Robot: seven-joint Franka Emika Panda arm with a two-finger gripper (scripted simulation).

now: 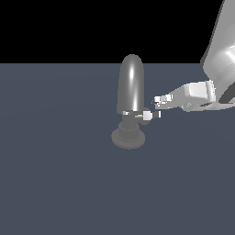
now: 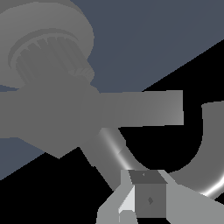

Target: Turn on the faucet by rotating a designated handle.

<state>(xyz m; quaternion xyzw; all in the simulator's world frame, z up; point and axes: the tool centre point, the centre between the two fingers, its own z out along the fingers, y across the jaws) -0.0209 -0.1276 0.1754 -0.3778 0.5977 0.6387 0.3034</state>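
The faucet (image 1: 131,85) is a tall glossy grey rounded body on a dark ribbed collar (image 1: 129,129) and a flat round base. The handle (image 1: 145,116) is a short lever with a white tip, jutting from the collar toward the exterior view's right. My gripper (image 1: 158,102) comes in from that side, fingers together, its tips just above and beside the handle's tip; I cannot tell if they touch. In the wrist view the ribbed collar (image 2: 46,57) is close, a flat grey bar (image 2: 144,109) reaches out from it, and the shut fingertips (image 2: 151,199) hold nothing.
The faucet stands on a flat dark blue-grey floor (image 1: 55,174). My white arm (image 1: 222,50) fills the upper corner on the exterior view's right. A curved shiny grey tube (image 2: 210,144) shows in the wrist view.
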